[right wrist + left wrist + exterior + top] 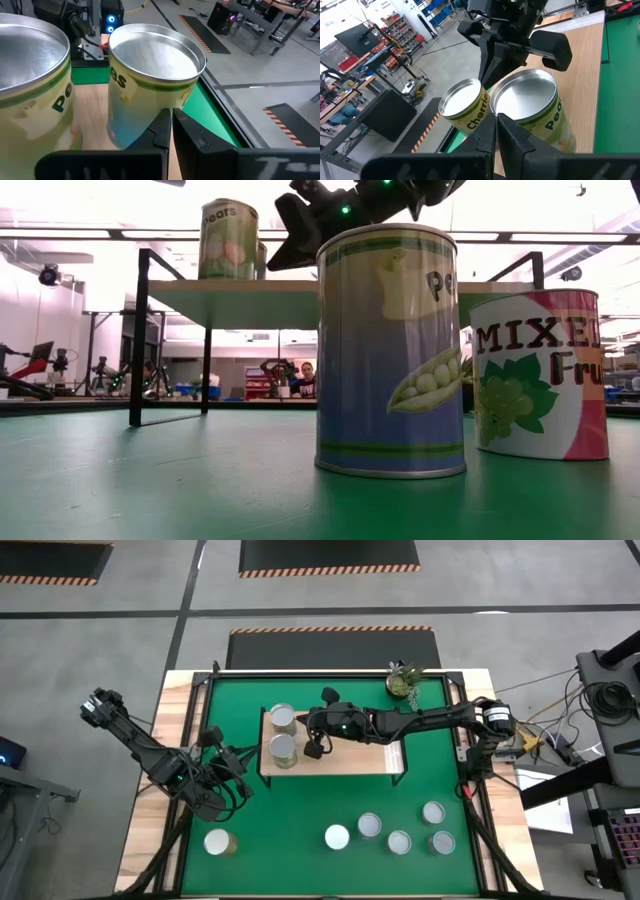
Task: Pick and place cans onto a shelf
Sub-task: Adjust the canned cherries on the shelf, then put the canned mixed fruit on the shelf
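Right pincer (316, 747), seen from above, hangs beside two cans (283, 748) on the shelf (345, 756), fingers closed and empty, while the left pincer (213, 736), also closed, waits over the green mat (300, 810) of the bench (165, 740), six cans (370, 826) near its front. Low down, a pea can (392, 350) blocks the workshop behind. At the right wrist, closed fingers (167, 131) point at one shelf can (152, 82).

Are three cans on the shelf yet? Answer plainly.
No, the high view shows only two cans on the shelf; six stand on the mat.
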Motion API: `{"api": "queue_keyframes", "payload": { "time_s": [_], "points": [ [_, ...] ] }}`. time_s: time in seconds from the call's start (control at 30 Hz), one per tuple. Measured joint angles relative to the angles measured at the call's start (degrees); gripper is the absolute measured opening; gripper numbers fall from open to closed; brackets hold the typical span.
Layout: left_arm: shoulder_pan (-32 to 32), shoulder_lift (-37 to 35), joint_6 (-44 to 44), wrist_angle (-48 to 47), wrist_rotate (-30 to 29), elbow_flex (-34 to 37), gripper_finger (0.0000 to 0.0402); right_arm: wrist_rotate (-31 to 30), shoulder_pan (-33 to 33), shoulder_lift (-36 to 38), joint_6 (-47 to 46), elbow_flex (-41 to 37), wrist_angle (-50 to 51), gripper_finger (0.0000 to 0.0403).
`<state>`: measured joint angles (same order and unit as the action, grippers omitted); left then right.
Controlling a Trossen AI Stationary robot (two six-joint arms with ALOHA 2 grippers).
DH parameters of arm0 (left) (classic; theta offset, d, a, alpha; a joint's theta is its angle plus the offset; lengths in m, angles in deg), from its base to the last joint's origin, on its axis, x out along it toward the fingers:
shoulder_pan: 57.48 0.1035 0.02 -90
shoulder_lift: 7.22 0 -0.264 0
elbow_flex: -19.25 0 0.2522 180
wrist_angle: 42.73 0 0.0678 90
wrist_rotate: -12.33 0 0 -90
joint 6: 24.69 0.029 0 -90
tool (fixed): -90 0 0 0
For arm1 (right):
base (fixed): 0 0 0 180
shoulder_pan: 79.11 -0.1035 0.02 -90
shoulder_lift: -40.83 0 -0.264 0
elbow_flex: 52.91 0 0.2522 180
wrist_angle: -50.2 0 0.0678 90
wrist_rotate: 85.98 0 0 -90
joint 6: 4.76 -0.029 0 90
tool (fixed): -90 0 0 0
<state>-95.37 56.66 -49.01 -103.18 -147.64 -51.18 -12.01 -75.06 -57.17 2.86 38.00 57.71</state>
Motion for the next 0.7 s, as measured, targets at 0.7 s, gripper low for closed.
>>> {"api": "queue_keyframes", "payload": {
  "time_s": [0.7],
  "points": [
    [-0.02,-0.02,0.00,0.14,0.04,0.00,0.0000,-0.48,-17.70,10.40,-8.44,0.37,15.59,0.0009]
  ]
}}
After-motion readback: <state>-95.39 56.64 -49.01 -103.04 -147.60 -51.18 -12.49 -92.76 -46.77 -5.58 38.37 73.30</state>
